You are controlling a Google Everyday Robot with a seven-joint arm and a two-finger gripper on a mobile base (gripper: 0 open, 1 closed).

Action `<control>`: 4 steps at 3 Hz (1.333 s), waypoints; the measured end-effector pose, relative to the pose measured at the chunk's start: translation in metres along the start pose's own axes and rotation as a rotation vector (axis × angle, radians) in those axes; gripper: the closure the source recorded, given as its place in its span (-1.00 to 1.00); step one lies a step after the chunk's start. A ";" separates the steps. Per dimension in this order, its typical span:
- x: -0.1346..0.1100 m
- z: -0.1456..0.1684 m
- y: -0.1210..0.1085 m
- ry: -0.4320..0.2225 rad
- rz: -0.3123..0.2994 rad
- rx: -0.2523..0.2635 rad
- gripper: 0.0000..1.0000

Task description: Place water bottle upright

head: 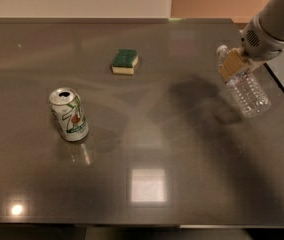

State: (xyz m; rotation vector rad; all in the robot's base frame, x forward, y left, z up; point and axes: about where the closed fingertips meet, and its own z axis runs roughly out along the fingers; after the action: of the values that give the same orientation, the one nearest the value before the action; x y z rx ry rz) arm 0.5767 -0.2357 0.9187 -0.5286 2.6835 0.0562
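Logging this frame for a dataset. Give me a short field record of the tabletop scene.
gripper: right side, above table, jaws shut on bottle near its cap
water bottle: tilted, cap up-left, not upright
soda can: upright, left side
sponge: lying flat, back centre
table: dark, glossy
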 end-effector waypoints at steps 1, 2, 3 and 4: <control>-0.032 -0.014 0.018 -0.197 -0.159 -0.049 1.00; -0.057 -0.025 0.038 -0.380 -0.274 -0.097 1.00; -0.070 -0.033 0.056 -0.538 -0.354 -0.151 1.00; -0.072 -0.040 0.071 -0.683 -0.392 -0.209 1.00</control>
State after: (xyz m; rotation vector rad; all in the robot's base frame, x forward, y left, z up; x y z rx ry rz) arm 0.5967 -0.1490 0.9813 -0.9006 1.8885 0.3413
